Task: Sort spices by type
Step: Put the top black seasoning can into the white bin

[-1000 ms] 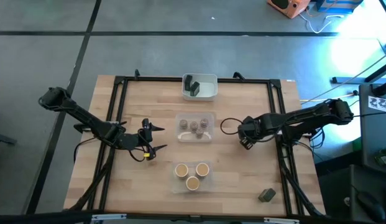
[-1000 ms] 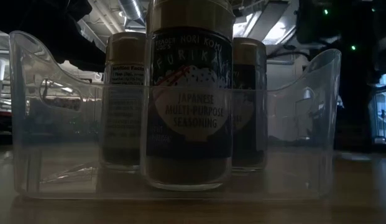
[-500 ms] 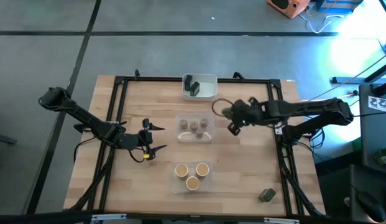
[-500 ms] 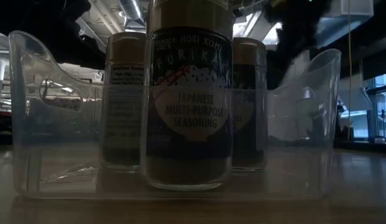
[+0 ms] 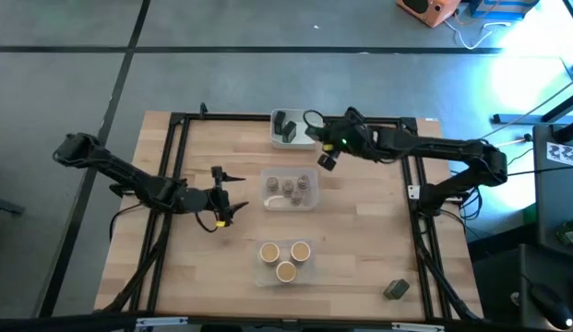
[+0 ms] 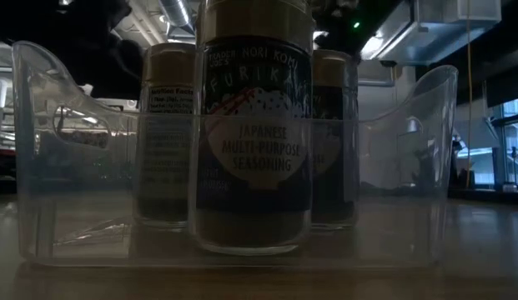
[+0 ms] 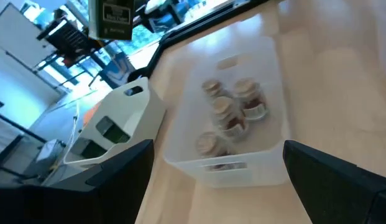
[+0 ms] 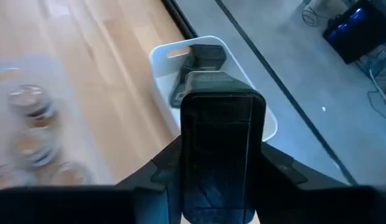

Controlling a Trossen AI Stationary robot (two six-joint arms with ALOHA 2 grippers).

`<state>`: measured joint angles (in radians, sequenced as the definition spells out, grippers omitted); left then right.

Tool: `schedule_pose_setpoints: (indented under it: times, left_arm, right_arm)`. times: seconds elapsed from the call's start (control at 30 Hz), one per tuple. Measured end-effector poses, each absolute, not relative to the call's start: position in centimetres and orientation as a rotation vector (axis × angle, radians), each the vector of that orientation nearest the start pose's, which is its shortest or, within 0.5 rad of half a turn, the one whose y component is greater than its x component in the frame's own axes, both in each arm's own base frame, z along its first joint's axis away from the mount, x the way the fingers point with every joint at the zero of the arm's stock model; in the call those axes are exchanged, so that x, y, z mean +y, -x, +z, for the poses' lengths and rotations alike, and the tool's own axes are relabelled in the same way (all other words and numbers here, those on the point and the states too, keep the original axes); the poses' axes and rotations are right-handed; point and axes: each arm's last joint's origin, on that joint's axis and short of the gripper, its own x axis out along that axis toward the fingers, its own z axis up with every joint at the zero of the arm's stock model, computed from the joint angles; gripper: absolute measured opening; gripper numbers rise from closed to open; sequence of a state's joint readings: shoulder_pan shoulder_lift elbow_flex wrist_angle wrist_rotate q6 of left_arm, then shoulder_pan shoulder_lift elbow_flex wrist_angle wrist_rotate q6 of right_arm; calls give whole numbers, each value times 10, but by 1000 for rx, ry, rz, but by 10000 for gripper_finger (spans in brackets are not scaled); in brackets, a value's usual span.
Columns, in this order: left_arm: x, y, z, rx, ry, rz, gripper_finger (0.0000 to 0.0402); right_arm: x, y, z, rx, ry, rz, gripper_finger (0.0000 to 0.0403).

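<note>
My right gripper (image 5: 325, 159) hangs over the table's far middle, shut on a dark blocky spice container (image 8: 222, 124), just right of the white tray (image 5: 309, 136). That tray holds more dark blocky spices (image 5: 284, 127). Four grey-brown jars (image 5: 290, 188) stand in the middle clear tray (image 7: 242, 167). Three tan-topped jars (image 5: 284, 258) stand in the near clear tray (image 6: 409, 167). One dark blocky container (image 5: 395, 290) lies on the table at the near right. My left gripper (image 5: 221, 198) waits open left of the middle tray, nothing between its fingers. My right gripper pinches the dark container by its two opposite sides (image 8: 188, 155) between its two fingers. The fingers slant down, coming from the table's right side. The container sticks out ahead of the fingers, lifted clear of the table and the trays.
A black frame (image 5: 175, 148) runs along the table's left, far and right edges. Bare wood lies left and right of the three trays, which stand in a row down the table's middle.
My right gripper has carried the dark container up and toward the far edge and the left, from right of the middle tray to beside the white tray, turning as it went. My left gripper has rolled a little where it stands.
</note>
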<state>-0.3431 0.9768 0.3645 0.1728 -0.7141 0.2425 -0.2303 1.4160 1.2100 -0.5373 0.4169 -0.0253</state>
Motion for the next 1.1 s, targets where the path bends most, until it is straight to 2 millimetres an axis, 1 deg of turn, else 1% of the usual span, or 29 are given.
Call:
schedule_pose_setpoints:
  times: [0.1, 0.27, 0.37, 0.5, 0.67, 0.77, 0.83, 1.0, 1.1]
  left_arm:
    - [-36, -184, 195, 427, -445, 301, 345]
    - [-16, -185, 197, 439, -377, 223, 345]
    - [-3, -185, 196, 462, -349, 237, 345]
    - [10, -184, 194, 489, -317, 237, 345]
    - [19, -183, 190, 495, -288, 217, 345]
    - [22, -181, 185, 514, -279, 231, 345]
    - [24, -180, 183, 513, -270, 243, 345]
    - [26, -178, 177, 469, -262, 258, 345]
    - [27, -178, 177, 457, -255, 241, 345]
  right_arm:
    - [-100, -300, 305, 795, 128, -616, 142]
    - [-136, -318, 302, 855, 189, -621, 133]
    - [-158, -328, 302, 876, 203, -611, 136]
    - [-189, -338, 298, 906, 183, -598, 142]
    - [-221, -347, 286, 957, 146, -563, 134]
    - [-235, -349, 276, 995, 119, -522, 135]
    - [-241, -349, 267, 1019, 95, -503, 139]
    - [-250, -349, 249, 1065, 63, -449, 137]
    - [-251, -351, 241, 1086, 60, -432, 136]
